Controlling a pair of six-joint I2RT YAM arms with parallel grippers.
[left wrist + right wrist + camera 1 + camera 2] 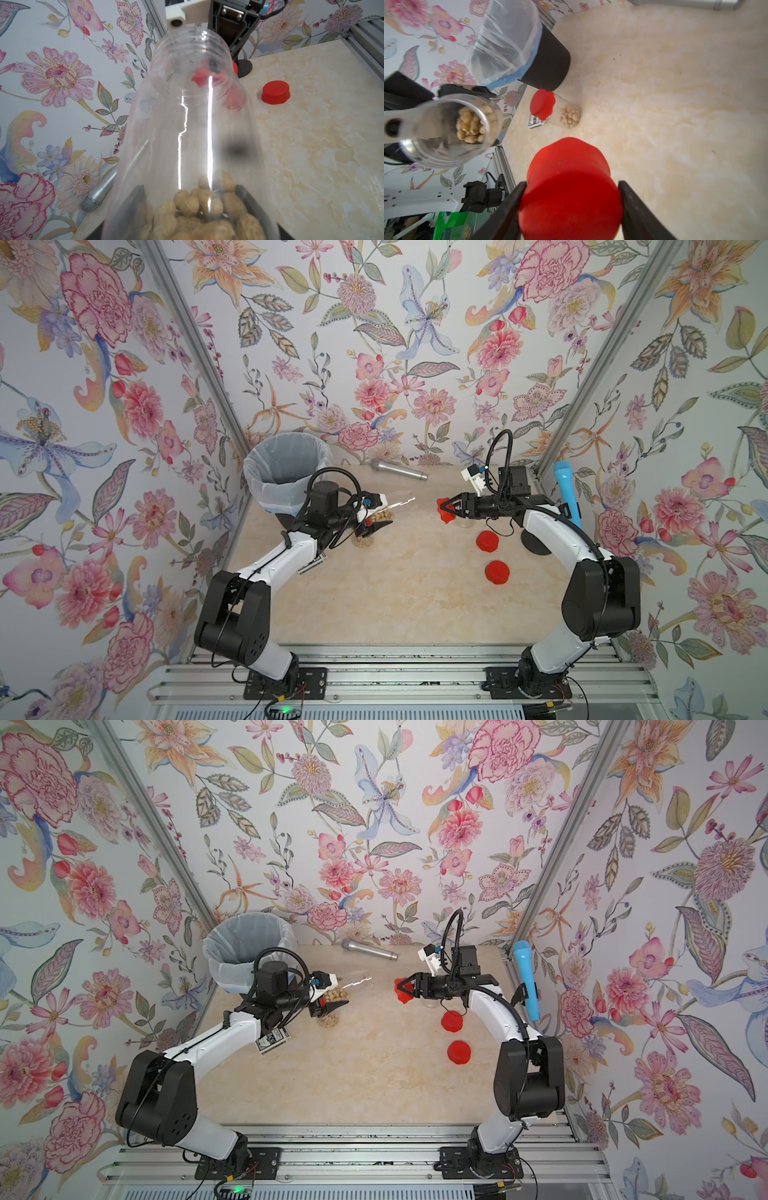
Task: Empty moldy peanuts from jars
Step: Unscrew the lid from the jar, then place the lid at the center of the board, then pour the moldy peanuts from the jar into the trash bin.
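Red lid, tan peanuts

Four red lids: one gripped lid, one fitted lid, two loose lids on the worktop. Two jars with peanuts: lifted jar, standing jar; maybe a third jar, clear, mostly hidden. Peanuts too many to count. Two microphones: silver microphone, blue microphone. One bin. One card box. Two hands: left hand, right hand.
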